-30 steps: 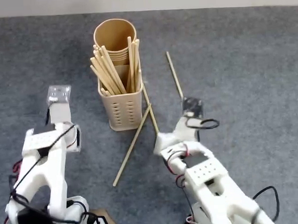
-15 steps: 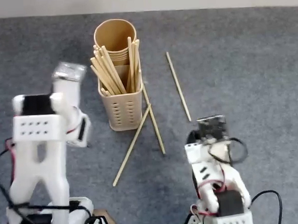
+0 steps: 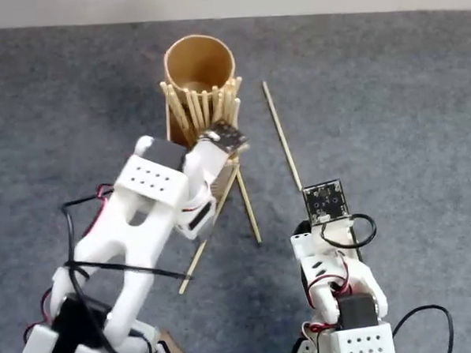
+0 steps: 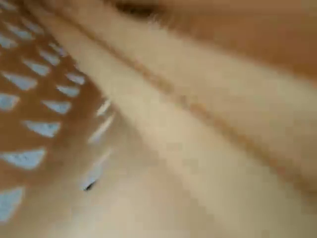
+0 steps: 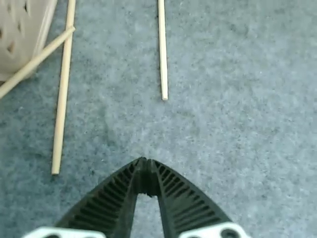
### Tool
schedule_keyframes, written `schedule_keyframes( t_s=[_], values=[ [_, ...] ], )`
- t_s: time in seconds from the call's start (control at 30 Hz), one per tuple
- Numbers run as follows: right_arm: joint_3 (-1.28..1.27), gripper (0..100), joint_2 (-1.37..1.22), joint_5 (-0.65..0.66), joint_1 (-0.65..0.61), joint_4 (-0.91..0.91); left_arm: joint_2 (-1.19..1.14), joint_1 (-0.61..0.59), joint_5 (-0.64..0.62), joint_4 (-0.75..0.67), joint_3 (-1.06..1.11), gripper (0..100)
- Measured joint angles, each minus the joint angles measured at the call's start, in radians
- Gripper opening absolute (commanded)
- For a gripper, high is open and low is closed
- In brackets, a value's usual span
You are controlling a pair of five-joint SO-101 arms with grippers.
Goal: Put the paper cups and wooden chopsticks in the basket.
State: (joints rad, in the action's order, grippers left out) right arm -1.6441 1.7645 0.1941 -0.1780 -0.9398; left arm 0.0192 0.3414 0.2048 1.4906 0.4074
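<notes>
Right wrist view: closed gripper, loose chopstick straight ahead

The right gripper (image 5: 144,166) is closed on nothing, its two black jaws meeting at the tips above the grey carpet (image 5: 237,99). Near it, straight ahead, lies a lone chopstick (image 5: 162,49). Its near end points back toward the jaws and its long axis runs almost directly away from them. The jaws part sideways, across the stick's width, so opening them and advancing over that near end looks like the next move.

Between this stick and the basket (image 5: 20,29), a second chopstick (image 5: 62,89) lies roughly parallel. A third chopstick (image 5: 37,59) slants against the basket's foot.

From the high view, a paper cup (image 3: 200,64) stands in the basket with a bundle of upright chopsticks (image 3: 204,107). The left arm (image 3: 154,200) stretches across the basket's front, its wrist view pressed against the perforated wall. Whether the left gripper is open or closed cannot be told. The right arm (image 3: 336,282) is judged the nearer one to the lone chopstick.
</notes>
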Motion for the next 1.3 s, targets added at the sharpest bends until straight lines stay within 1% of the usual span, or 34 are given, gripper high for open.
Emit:
schedule_keyframes(
  t_s=[0.17, 0.33, 0.43, 0.63, 0.8, 1.03, 1.3],
  values=[
    [0.000, 0.4, 0.000, 0.000, 0.000, 0.011, -0.117, 0.002, 0.003, -0.115, 0.006, 21],
    [-0.003, 0.4, 0.000, 0.000, 0.000, 0.054, -0.130, -0.015, 0.003, -0.180, 0.008, 21],
    [-0.003, 0.4, 0.000, 0.000, 0.000, 0.054, -0.123, -0.063, 0.003, -0.184, 0.017, 21],
    [-0.005, 0.4, 0.000, 0.000, 0.000, 0.054, -0.031, -0.153, 0.005, -0.184, 0.038, 21],
    [-0.005, 0.4, 0.000, 0.000, 0.000, 0.054, 0.068, -0.181, 0.011, -0.180, 0.057, 21],
    [-0.005, 0.4, 0.000, 0.000, 0.000, 0.054, 0.216, -0.183, 0.012, -0.057, 0.003, 21],
    [-0.005, 0.4, 0.000, 0.000, 0.000, 0.054, 0.365, -0.184, 0.012, 0.132, -0.235, 21]
  ],
)
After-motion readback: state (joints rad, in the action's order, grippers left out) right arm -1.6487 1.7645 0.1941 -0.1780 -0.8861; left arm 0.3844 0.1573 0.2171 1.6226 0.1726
